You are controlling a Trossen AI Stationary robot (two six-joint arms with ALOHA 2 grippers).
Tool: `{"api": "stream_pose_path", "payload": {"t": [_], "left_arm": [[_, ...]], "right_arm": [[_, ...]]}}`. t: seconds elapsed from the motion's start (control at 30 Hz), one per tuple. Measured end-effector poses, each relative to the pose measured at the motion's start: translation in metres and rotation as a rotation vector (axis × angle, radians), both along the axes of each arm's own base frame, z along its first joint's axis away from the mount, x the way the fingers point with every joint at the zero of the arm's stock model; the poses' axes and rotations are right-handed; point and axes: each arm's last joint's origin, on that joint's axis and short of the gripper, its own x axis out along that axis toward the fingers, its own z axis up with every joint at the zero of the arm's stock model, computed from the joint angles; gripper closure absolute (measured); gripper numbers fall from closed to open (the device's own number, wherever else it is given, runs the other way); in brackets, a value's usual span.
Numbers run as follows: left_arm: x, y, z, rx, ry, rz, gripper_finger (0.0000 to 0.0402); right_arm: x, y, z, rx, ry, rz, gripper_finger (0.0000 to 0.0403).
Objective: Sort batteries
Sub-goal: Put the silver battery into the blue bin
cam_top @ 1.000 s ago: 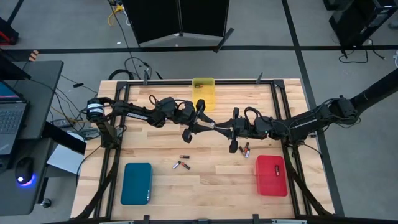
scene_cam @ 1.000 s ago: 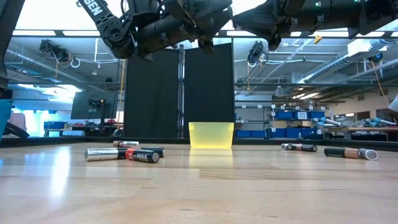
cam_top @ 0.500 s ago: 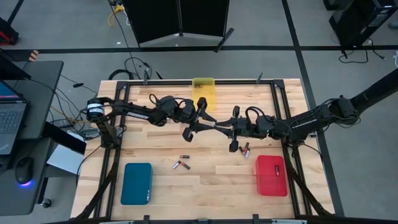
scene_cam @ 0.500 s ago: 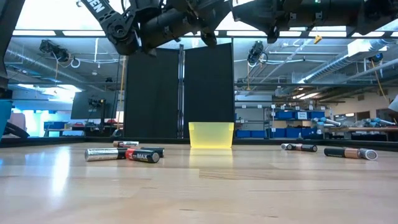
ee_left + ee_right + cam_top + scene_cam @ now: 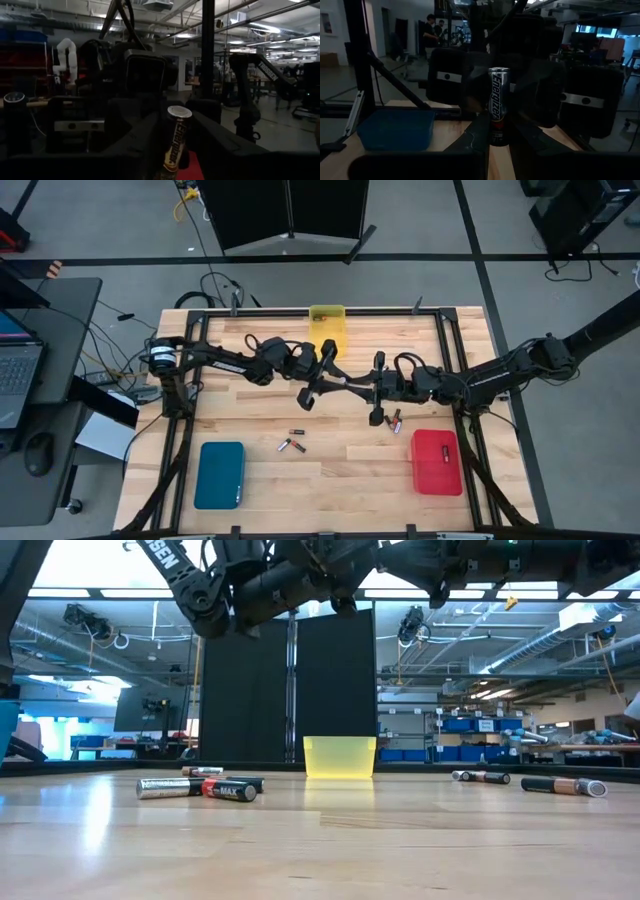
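Note:
One silver-and-black Energizer battery [image 5: 347, 383] [image 5: 175, 140] [image 5: 497, 100] stands upright in the air above the table's middle, between my two grippers, which face each other. My right gripper [image 5: 358, 386] [image 5: 497, 125] comes from the right and is shut on the battery. My left gripper [image 5: 338, 383] [image 5: 175, 119] comes from the left and is open. Its fingers stand on either side of the same battery. Other batteries lie on the wood [image 5: 291, 445] [image 5: 390, 420] [image 5: 200, 787] [image 5: 565, 785]. My right gripper pinches the battery's dark lower end [image 5: 498, 134] between its two fingers, coming level from the table's right. The fingers lie across the battery. The battery stands upright above the fingers, lifted clear of the table, with its silver top free.
A yellow tray [image 5: 327, 328] [image 5: 340, 756] sits at the far edge. A blue tray [image 5: 220, 474] [image 5: 395, 130] lies near left and a red tray [image 5: 436, 461] near right. Bare wood lies between the trays. A black frame runs around the table.
My left gripper has barely moved.

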Motion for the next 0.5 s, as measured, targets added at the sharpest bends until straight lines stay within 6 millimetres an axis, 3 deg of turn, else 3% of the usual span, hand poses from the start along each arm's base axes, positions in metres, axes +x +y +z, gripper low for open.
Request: {"api": "stream_pose_path", "payload": {"t": [0.2,0.33,0.5], "left_arm": [[-0.0003,0.0002,0.0008,0.008,-0.017,0.006,0.0342],[-0.0005,0.003,0.0004,0.008,-0.01,0.004,0.0346],[-0.0034,0.0095,0.0036,0.011,0.028,-0.004,0.0346]], "right_arm": [[0.0,0.0,0.0004,0.007,-0.005,0.001,0.0347],[0.0001,-0.0008,-0.0002,0.041,-0.002,-0.005,0.0338],[0.0001,-0.0029,-0.0027,0.057,0.023,-0.076,0.0292]]}}
